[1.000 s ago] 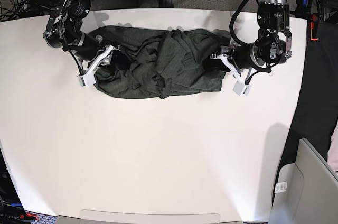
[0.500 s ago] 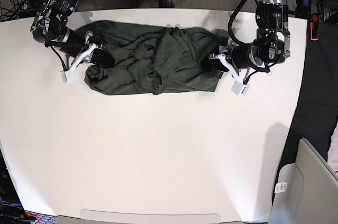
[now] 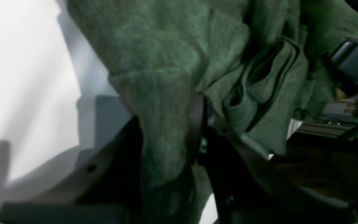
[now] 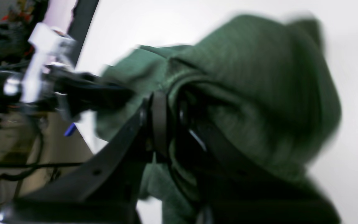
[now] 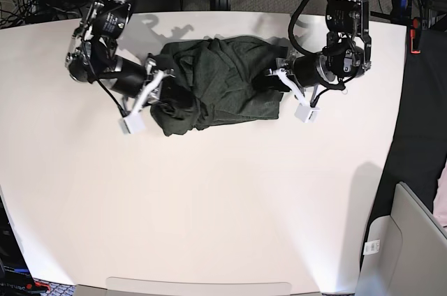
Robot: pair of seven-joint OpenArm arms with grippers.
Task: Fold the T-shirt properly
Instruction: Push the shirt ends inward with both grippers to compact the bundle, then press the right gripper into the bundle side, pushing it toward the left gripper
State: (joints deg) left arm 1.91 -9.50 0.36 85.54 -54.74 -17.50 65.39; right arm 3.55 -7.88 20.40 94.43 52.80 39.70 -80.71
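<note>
The T-shirt (image 5: 220, 83) lies bunched on the surface (image 5: 209, 205), toward its far edge, between the two arms. In the base view the right gripper (image 5: 159, 90) is at the shirt's left end and the left gripper (image 5: 279, 79) at its right end, each with cloth between its jaws.

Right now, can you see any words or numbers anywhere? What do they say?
None can be read.
The T-shirt shows no print.
A small white tag at the lower right of the base view carries dark marks, too small to read.
</note>
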